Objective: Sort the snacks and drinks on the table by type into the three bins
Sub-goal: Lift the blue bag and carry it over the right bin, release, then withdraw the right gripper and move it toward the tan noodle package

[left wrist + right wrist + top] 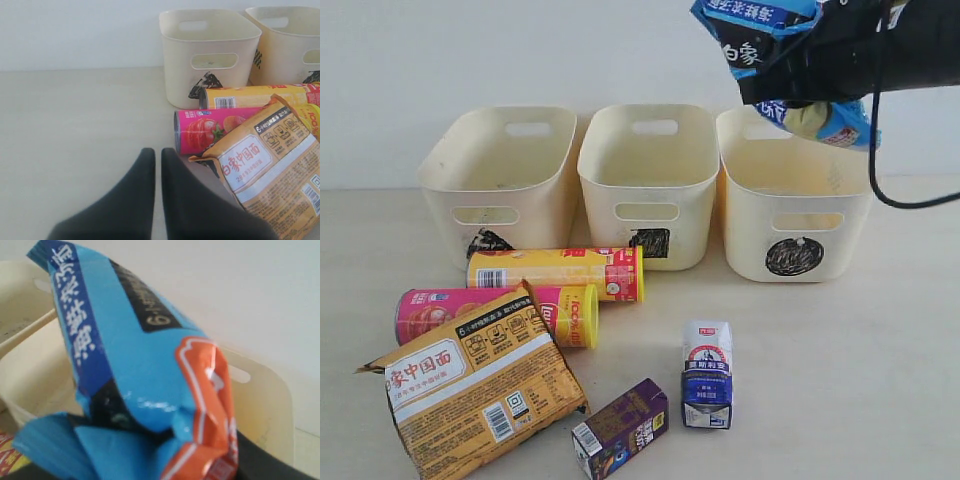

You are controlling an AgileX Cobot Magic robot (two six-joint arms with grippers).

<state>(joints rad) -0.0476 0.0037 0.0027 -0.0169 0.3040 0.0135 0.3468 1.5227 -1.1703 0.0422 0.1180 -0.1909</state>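
Observation:
My right gripper point(800, 70) is shut on the blue crinkly packet point(760, 35) and holds it high above the circle bin point(790, 215). Up close the blue packet point(135, 360) fills the right wrist view, with the circle bin's rim point(260, 375) behind it. The yellow tube point(555, 273) and pink tube point(495, 312) lie before the triangle bin point(500, 170) and square bin point(650, 180). The orange-brown packet point(475, 385) lies at the front left. The purple carton point(620, 428) lies flat; the white and blue carton point(707, 374) lies flat too. My left gripper point(157, 152) is shut and empty, well above the table point(75, 125).
A black cable point(880, 150) hangs from the right arm beside the circle bin. A white wall point(520, 50) stands behind the bins. In the left wrist view the pink tube point(210, 132) and orange-brown packet point(270, 165) lie close beside my left gripper.

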